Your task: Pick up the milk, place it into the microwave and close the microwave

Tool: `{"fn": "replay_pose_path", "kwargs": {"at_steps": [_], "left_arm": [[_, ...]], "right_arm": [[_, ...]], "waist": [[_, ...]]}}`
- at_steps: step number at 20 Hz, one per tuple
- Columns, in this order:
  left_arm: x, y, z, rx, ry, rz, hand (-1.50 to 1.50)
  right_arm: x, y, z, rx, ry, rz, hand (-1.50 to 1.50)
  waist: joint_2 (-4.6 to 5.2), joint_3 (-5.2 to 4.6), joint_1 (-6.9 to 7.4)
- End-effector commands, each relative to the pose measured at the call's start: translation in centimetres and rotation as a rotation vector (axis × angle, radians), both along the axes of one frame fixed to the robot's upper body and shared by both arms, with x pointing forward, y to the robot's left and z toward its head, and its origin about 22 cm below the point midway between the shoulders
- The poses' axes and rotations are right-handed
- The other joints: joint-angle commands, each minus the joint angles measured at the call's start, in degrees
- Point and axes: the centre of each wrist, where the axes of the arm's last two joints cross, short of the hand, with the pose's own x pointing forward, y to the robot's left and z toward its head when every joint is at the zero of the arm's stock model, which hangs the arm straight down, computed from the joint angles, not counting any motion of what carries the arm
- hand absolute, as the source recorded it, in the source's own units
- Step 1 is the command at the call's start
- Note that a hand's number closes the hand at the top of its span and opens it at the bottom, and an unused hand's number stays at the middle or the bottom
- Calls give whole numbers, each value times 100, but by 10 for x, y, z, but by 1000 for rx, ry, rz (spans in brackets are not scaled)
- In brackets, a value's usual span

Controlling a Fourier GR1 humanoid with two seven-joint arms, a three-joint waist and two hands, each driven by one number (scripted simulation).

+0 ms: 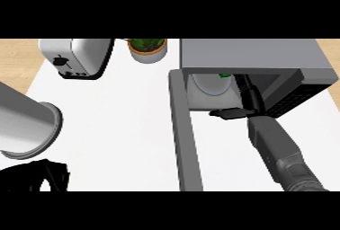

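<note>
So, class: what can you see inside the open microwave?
Inside the microwave, a white turntable plate shows, with a small green and white bit, possibly the milk, above it. The right robot hand reaches in; its fingers and anything they hold are covered by the microwave's roof.

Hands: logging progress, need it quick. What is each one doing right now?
Left hand: at the lower left edge, fingers cannot be told.
Right hand: reaching into the open microwave; whether it grips the milk cannot be told.
</note>
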Motion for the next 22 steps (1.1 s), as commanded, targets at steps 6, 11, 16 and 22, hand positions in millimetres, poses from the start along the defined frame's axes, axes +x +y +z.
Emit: {"fn": "replay_pose_path", "kwargs": {"at_steps": [6, 11, 16, 22], "left_arm": [[13, -43, 2, 63, 1, -107, 150], [34, -73, -5, 100, -4, -115, 150], [62, -100, -1, 200, -49, -177, 150], [92, -144, -51, 281, 23, -295, 150]], "right_arm": [[-60, -13, -52, -4, 37, 36, -150], [-82, -50, -50, 30, 25, -26, -150], [-110, -68, -45, -2, 19, 0, -150], [-152, -84, -41, 22, -4, -13, -150]], "waist": [[-69, -9, -183], [-67, -13, -215], [-65, -16, -267], [-30, -19, -329]]}}
